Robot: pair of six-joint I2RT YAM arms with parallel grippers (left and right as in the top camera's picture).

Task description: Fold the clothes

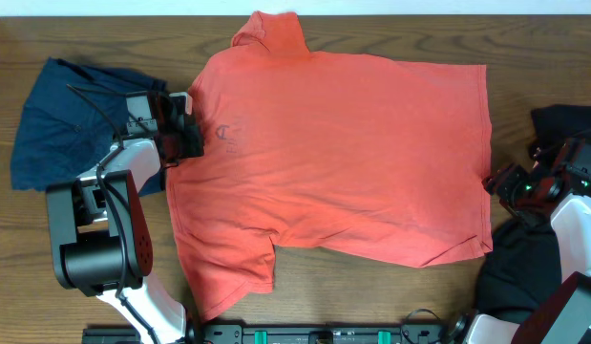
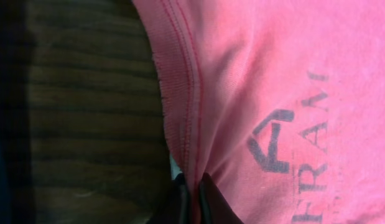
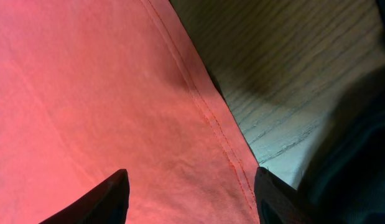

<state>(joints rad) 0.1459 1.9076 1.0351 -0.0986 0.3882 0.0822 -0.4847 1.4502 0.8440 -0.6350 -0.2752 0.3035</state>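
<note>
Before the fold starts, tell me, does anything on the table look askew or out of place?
Nothing serious. The coral T-shirt lies mostly flat, but its upper sleeve looks bunched rather than spread. The navy garment and the black garment sit crumpled on either side.

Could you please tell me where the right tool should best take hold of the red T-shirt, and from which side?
Grip the stitched hem of the T-shirt, coming in low from the right. The shirt lies flat with that edge free on the table, and the open right tool straddles it.
</note>
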